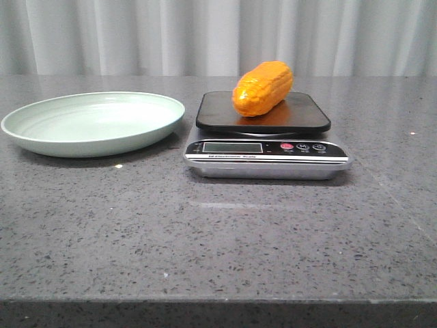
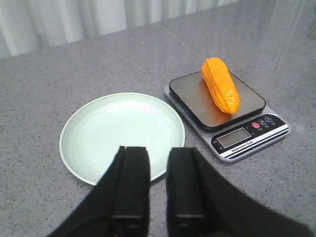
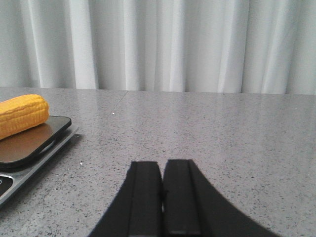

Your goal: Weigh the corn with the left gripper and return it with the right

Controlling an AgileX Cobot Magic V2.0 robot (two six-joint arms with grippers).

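Front view: the corn (image 1: 263, 88) is lying on the black platform of the scale (image 1: 268, 147), which is sitting on the grey desk (image 1: 218, 239); a pale green plate (image 1: 93, 123) is resting just beside the scale, at its 9 o'clock.

Left wrist view: the left gripper (image 2: 157, 190) is hovering above the near rim of the plate (image 2: 122, 136), its fingers (image 2: 131, 185) standing slightly apart and gripping nothing; the corn (image 2: 220, 85) is lying diagonally across the scale (image 2: 227, 111).

Right wrist view: the right gripper (image 3: 162, 197) is showing its fingers (image 3: 144, 197) pressed together, empty; the corn (image 3: 22, 114) is sitting on the scale (image 3: 29, 148), well apart
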